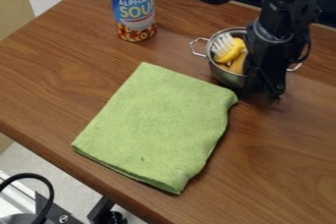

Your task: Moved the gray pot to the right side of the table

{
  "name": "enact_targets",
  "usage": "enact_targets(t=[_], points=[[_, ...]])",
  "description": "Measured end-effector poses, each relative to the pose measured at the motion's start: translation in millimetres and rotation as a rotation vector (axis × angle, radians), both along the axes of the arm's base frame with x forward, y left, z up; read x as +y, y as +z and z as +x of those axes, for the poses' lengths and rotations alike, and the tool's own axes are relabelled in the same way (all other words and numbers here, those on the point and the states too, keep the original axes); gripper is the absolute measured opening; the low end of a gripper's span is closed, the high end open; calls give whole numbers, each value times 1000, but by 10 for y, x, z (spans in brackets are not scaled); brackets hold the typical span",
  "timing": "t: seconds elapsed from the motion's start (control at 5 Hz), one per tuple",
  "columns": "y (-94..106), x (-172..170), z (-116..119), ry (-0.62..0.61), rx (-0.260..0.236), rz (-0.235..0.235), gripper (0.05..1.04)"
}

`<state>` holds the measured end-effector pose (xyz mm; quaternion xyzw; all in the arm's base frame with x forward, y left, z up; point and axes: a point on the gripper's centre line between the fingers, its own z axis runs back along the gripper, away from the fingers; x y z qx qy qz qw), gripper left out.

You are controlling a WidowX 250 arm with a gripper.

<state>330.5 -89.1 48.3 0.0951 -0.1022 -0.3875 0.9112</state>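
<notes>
the soup can (134,9) stands on the bench (295,144), well apart to the left of the end effector (261,93), and the green cloth (154,125) lies nearer, lower left of it. next comes the gray metal pot (226,76), just beside and partly behind the end effector; one wire handle (197,47) points away from it, the other (295,67) shows past it. whether the end effector is grasping the pot or is released, i cannot tell. the pot is probably light and stiff, its wall rather slippery. i would take hold of the rim near the end effector and keep it level, because the yellow brush (230,50) inside may shift.
</notes>
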Motion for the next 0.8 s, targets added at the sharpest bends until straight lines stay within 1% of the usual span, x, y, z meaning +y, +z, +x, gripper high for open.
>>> enact_targets(t=[0.2, 0.4, 0.6, 0.8], points=[[-3, 22, 25, 72, -7, -49, 240], [-1, 64, 42, 142, -18, -61, 481], [92, 97, 38, 176, -22, -96, 766], [283, 147, 19, 224, -19, -145, 984]])
